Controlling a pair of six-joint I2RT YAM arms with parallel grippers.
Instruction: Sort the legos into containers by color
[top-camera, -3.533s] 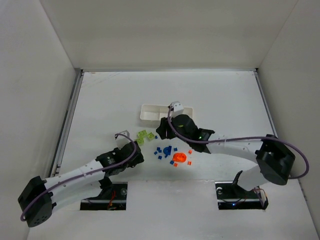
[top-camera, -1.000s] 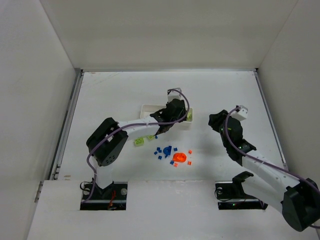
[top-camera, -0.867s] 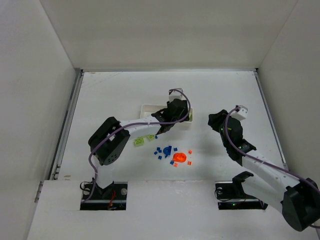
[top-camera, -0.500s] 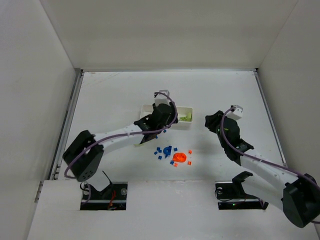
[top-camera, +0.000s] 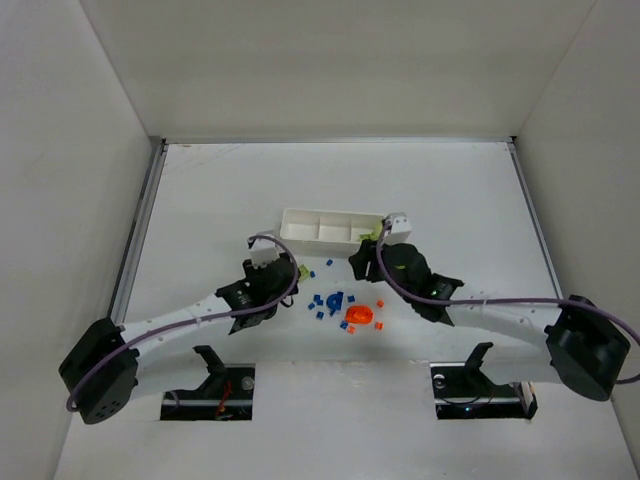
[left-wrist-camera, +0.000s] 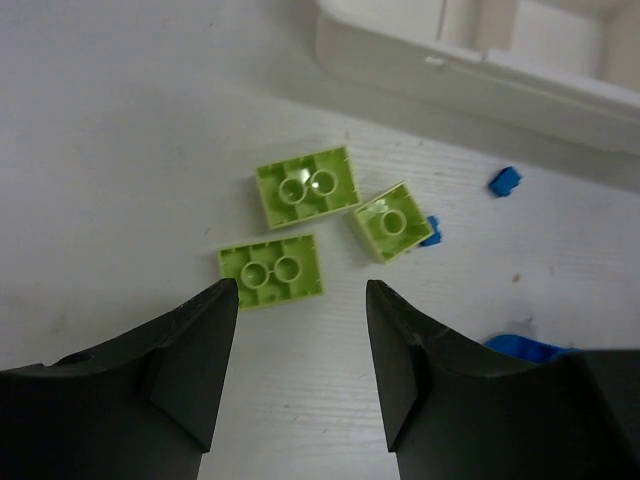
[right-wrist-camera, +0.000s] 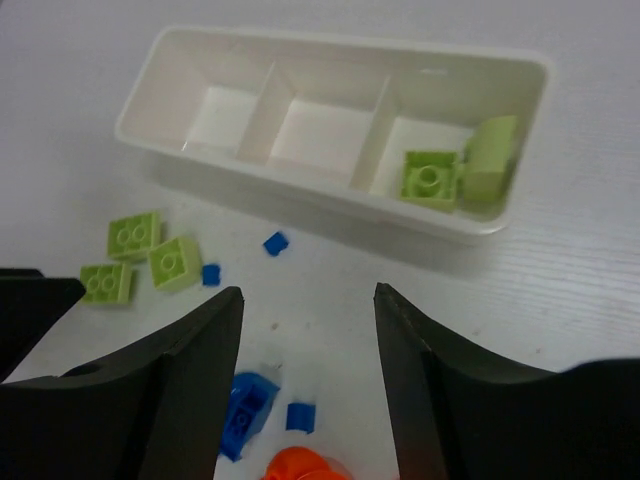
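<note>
White tabletop (top-camera: 450, 190) bears the legos. Three lime-green bricks (left-wrist-camera: 305, 187) lie close together just ahead of the left gripper (left-wrist-camera: 298, 300), whose fingers are spread and empty. Blue pieces (top-camera: 333, 298) and orange pieces (top-camera: 358, 315) lie scattered between the arms. Beyond them, the white tray (right-wrist-camera: 330, 215) holds two green bricks (right-wrist-camera: 432, 178) in its right-end compartment. The right gripper (right-wrist-camera: 308, 300) hangs near the tray, spread and empty.
</note>
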